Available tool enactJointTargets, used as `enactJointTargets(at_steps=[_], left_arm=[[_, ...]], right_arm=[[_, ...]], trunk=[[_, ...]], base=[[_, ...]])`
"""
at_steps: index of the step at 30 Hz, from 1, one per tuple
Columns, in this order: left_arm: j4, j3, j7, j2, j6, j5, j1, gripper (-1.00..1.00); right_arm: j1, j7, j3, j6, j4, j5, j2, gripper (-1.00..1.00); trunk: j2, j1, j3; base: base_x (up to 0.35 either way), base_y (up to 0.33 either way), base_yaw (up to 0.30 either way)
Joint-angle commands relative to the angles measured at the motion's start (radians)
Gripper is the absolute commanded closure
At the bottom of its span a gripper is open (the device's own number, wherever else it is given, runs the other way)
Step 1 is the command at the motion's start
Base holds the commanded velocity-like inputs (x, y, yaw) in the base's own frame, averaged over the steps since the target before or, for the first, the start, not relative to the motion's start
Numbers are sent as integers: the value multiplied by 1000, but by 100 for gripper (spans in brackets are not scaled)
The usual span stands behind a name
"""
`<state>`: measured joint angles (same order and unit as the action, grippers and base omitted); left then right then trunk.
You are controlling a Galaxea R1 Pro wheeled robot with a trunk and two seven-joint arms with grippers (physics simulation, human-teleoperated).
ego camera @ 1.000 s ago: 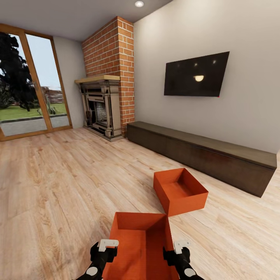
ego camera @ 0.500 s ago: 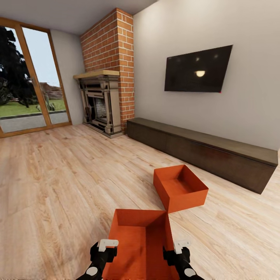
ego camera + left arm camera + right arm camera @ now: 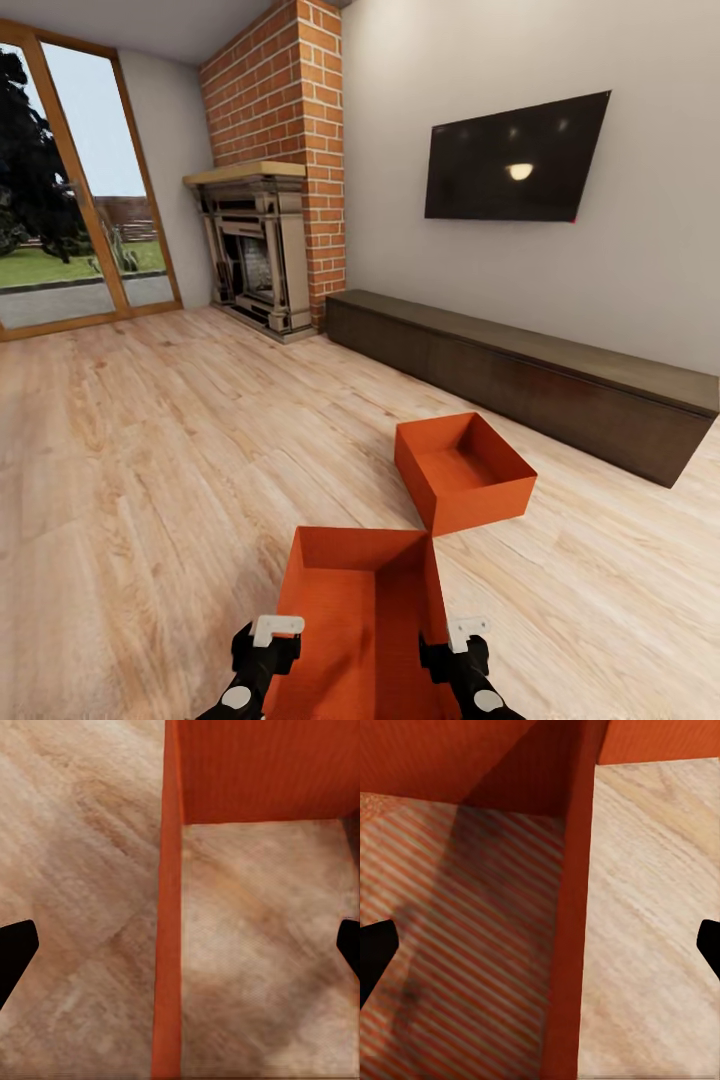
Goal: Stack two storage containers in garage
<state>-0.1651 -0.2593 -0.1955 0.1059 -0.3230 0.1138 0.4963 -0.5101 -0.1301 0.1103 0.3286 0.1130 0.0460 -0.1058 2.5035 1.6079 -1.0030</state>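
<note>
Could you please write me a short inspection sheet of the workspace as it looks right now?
Surface: light wood plank floor.
Job's things: near container sits between both grippers; far container rests on the floor beyond it, corners close.
Clutter: nothing seen.
Grippers: left gripper open, straddling the near container's wall; right gripper open, straddling the opposite wall.
Cables: nothing seen.
Surroundings: brick fireplace, wall TV, long dark cabinet, glass doors.

near container [image 3: 362, 620] is sitting on the wood floor [image 3: 150, 470] between both grippers; far container [image 3: 462, 485] is lying ahead-right, before the cabinet [image 3: 530, 385].
</note>
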Motion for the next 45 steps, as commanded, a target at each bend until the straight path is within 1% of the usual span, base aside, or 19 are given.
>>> enactJointTargets(at_steps=[1,5,25,31,39,44,45], left_arm=[[1,-9,-4,0,-4,11,1,-100],[0,-8,-5,0,-4,12,1,-100],[-1,-7,-6,0,-4,13,1,-100],[-1,-6,-6,-1,-4,13,1,-100],[-1,-6,-6,-1,-4,15,1,-100],[-1,-6,-6,-1,-4,15,1,-100],[-1,-6,-6,-1,-4,15,1,-100]], right_arm=[[-1,-10,8,1,-1,5,0,-100],[-1,-10,8,1,-1,5,0,-100],[0,-11,2,4,-1,-2,1,-100],[0,-11,2,5,-1,-3,1,-100],[0,-11,2,6,-1,-4,1,-100],[1,-11,2,7,-1,-5,1,-100],[0,-11,2,7,-1,-5,1,-100]], trunk=[[1,0,-5],[2,2,-20],[2,2,-20],[3,5,-44],[3,5,-44],[4,7,-63],[4,7,-63]], base=[[0,0,0],[0,0,0],[0,0,0],[0,0,0],[0,0,0],[0,0,0],[0,0,0]])
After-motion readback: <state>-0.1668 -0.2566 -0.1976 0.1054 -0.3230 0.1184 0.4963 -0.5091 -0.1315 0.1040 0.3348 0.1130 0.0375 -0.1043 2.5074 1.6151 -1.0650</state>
